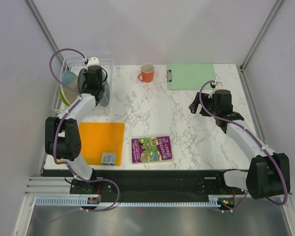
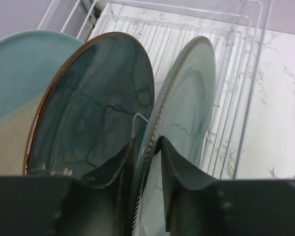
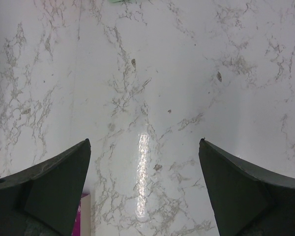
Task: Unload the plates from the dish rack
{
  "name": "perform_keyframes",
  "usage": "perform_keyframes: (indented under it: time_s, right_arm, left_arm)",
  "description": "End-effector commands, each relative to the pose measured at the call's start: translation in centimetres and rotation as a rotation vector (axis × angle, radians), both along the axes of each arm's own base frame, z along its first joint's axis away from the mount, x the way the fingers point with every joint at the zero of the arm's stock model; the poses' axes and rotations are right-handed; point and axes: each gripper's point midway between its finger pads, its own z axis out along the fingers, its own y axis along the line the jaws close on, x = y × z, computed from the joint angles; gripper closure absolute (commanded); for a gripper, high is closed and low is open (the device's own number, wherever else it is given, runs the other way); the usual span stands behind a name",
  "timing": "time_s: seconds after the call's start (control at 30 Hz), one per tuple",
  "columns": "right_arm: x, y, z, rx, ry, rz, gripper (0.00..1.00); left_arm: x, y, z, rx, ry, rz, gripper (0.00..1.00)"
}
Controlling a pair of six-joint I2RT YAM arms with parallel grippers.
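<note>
The white wire dish rack (image 1: pixel 107 58) stands at the table's far left with plates upright in its slots. In the left wrist view a cream-and-light-blue plate (image 2: pixel 17 88), a glossy dark teal plate (image 2: pixel 98 98) and a matte grey-green plate (image 2: pixel 191 98) stand side by side between the rack wires (image 2: pixel 246 98). My left gripper (image 2: pixel 147 141) has one finger on each side of the grey-green plate's rim, pinching it. From above, that gripper (image 1: pixel 96 84) is down in the rack and a lime green plate (image 1: pixel 64 96) shows at its left. My right gripper (image 1: pixel 195 108) hangs open over bare marble (image 3: pixel 143 142).
An orange mug (image 1: pixel 147 73) and a green clipboard (image 1: pixel 191 76) sit at the back of the table. An orange mat (image 1: pixel 101 142) with a small card (image 1: pixel 108 158) on it lies in front of the rack. A purple book (image 1: pixel 151 149) lies beside the mat.
</note>
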Motion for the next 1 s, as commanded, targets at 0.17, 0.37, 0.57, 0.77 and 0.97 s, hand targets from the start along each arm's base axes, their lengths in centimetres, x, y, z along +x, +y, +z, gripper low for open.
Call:
perform_keyframes:
  time_s: [0.17,0.37,0.57,0.77,0.97]
  right_arm:
    - [0.3,0.0,0.5,-0.006,-0.032,0.004,0.02]
    - [0.1,0.0,0.2,-0.007,-0.018,0.002,0.02]
    - [-0.2,-0.2,1.3,-0.003,-0.039,-0.004,0.02]
    - [-0.6,0.7,4.5,0.043,-0.100,0.033,0.02]
    - [-1.2,2.8,8.4,0.172,-0.172,0.094,0.02]
  left_arm:
    - [0.5,0.3,3.0,0.081,-0.054,0.071,0.98]
    - [-0.6,-0.2,9.1,0.180,-0.129,0.106,0.98]
    - [-2.8,-0.5,17.3,0.203,-0.249,0.107,0.98]
    - [-6.4,-3.6,22.4,0.084,-0.290,-0.070,0.98]
    - [-11.8,-11.1,23.3,-0.318,-0.311,-0.459,0.98]
